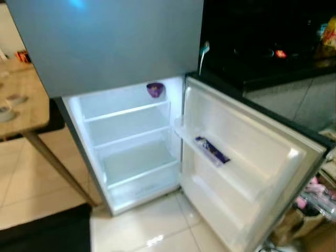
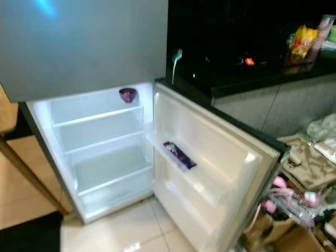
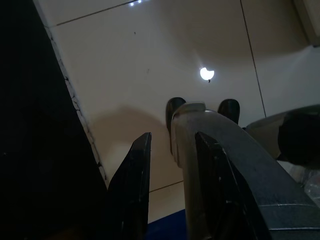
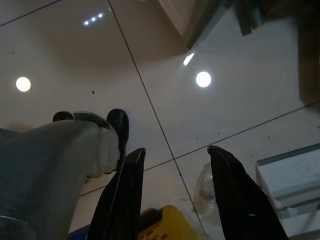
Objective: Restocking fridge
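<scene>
While no label could be read on it, a dark blue packet (image 1: 212, 150) lay in the upper shelf of the open fridge door (image 1: 247, 157), and a purple bowl (image 1: 155, 90) sat on the fridge's (image 1: 126, 142) top shelf. Both arms hung over the tiled floor (image 4: 165, 90). The left claw (image 3: 172, 165) and right claw (image 4: 175, 175) had fingers spread apart, holding nothing.

left claw (image 3: 170, 165) fingers parted, above pale tiled floor (image 3: 140, 65); light reflection (image 3: 207, 74)

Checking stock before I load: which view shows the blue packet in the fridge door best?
The right eye view: the blue packet sits nearer its centre on the door shelf. The left eye view shows it equally sharp; both wrist views face floor tiles.
</scene>
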Robot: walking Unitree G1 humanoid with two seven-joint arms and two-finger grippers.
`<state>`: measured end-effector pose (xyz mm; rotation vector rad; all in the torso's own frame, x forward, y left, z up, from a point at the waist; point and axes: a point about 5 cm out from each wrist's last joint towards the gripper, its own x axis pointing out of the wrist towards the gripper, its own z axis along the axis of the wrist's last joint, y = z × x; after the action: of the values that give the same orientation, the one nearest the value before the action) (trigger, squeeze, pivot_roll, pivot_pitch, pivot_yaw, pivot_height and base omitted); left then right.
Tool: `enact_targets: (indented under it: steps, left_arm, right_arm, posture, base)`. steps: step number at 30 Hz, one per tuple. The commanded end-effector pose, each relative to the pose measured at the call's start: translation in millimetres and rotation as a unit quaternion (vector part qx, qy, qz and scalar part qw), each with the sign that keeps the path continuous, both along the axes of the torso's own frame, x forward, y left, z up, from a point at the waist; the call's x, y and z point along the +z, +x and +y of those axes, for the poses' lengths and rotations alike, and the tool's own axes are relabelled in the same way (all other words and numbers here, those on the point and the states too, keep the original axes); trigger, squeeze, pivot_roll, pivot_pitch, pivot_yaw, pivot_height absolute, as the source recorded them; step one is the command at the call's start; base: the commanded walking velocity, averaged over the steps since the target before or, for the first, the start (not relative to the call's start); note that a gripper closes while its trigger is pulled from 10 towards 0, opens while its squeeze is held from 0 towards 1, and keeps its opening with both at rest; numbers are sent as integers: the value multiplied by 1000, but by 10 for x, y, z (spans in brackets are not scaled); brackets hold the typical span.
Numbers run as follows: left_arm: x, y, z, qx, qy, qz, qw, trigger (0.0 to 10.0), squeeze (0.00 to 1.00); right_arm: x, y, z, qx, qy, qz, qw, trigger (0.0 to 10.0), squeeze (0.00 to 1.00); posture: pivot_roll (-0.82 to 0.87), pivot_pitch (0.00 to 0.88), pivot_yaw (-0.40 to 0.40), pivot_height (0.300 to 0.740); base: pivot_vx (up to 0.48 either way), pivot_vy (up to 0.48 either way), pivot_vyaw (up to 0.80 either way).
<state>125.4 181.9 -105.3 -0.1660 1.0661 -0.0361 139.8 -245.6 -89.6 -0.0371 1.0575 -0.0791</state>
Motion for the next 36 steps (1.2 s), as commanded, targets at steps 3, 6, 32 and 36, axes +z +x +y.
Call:
enact_targets:
  steps: [3,6,32,36]
  left_arm:
    - [-15,-46,-5,-11,-2,10,1000,10000,0]
    - [-16,-48,1,-10,4,10,1000,10000,0]
    - [-15,-61,41,5,5,9,1000,10000,0]
    - [-13,-56,38,5,3,7,1000,10000,0]
  right_arm:
    - [2,-4,-14,-2,0,1,1000,10000,0]
    - [8,0,-29,-5,-2,-1,1000,10000,0]
    - [1209,999,-1136,-292,27,-369,882,4784,0]
    - [1432,1225,-1085,-259,88,-438,856,0,0]
  posture:
    - [-97,1,-8,740]
    - [-97,1,-8,740]
    - [-95,24,-1,740]
    - [-95,24,-1,740]
  base:
    - [0,-480,0]
    - [0,-480,0]
    - [0,-37,0]
    - [0,0,0]
